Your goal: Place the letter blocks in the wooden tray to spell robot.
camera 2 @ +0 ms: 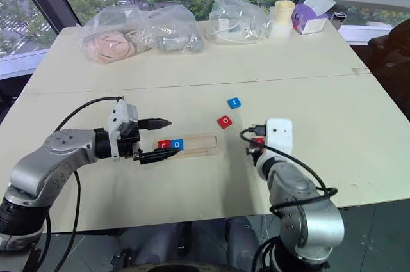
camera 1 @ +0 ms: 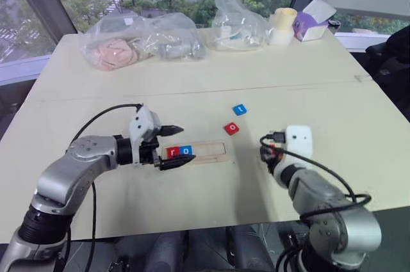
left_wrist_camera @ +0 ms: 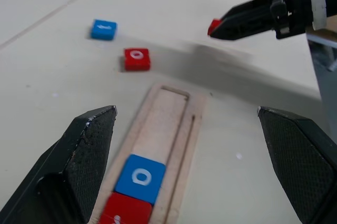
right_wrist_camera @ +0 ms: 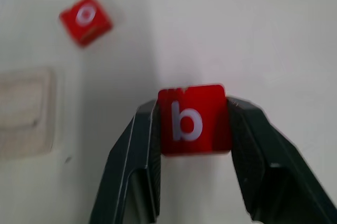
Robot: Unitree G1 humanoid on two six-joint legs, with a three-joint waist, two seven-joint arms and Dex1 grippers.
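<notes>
Two flat square tiles already seated at the near-left end of the long pale wooden tray (camera 1: 195,152): a red "r" tile (camera 1: 173,152), then a blue "o" tile (camera 1: 186,150) touching it. Three slots left bare beyond them.

Still loose on the pale desk (camera 1: 192,73): a red "o" tile (camera 1: 231,128) just past the tray's far end, and a blue tile (camera 1: 239,109), apparently the "t", a little farther off.

Held between the shut fingers of the right tool (right_wrist_camera: 192,121): a red "b" tile (right_wrist_camera: 192,119), pinched by two opposite edges, letter facing the wrist camera, lifted clear of the desk to the right of the tray.

Spread wide over the filled end of the tray, the left tool (camera 1: 174,146), one finger on either side of the two seated tiles, gripping nothing.

Risks from here:
- Crowding at the tray, with the left tool straddling the filled end, just short of where the "b" belongs next; likely contact between the two tools, or a knock to the seated tiles.
- Thin edge grip on the "b"; possible twist or slip on touching the slot wall, leaving the tile tilted on the rim.
- Letter possibly turned wrong on release if the wrist stays angled.
- Tray unsecured by anything visible; likely to slide if pushed.
</notes>
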